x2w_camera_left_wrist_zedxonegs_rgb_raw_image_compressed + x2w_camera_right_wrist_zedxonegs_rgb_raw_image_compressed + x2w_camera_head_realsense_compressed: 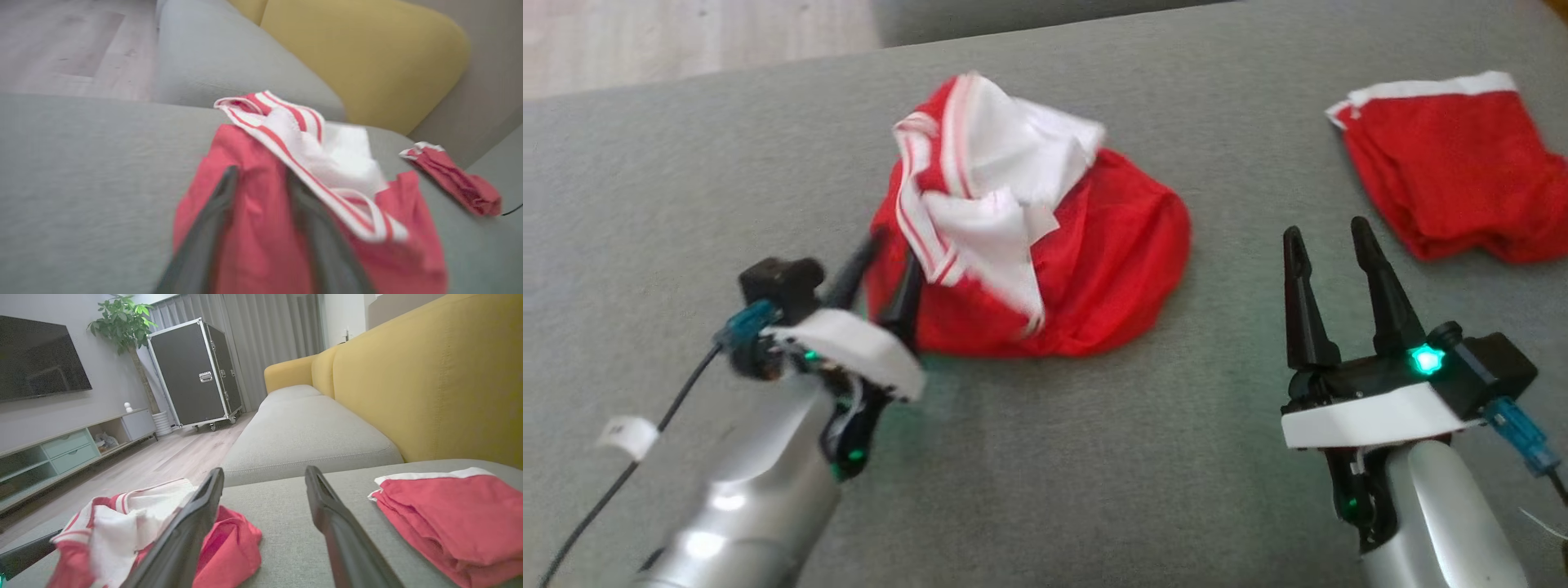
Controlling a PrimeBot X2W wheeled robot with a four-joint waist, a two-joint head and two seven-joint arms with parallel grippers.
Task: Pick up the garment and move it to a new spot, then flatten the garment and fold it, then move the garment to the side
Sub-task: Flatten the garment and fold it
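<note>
A crumpled red garment [1094, 269] with white, red-striped trim lies in a heap in the middle of the grey sofa seat [1054, 474]. My left gripper [892, 253] is at the heap's left edge, its fingers a little apart and blurred. In the left wrist view the garment's red cloth [261, 228] shows between the two fingers of the left gripper [261, 173]. My right gripper [1325, 229] stands open over bare seat, right of the heap, with nothing between its fingers. From the right wrist, that gripper [264, 473] has the garment [118, 522] on its left.
A second red garment [1454, 163] with a white band lies folded at the seat's far right [453, 514]. A yellow backrest [429, 384] runs behind the seat. Wooden floor [163, 457], a TV unit and a black case lie beyond the sofa's end.
</note>
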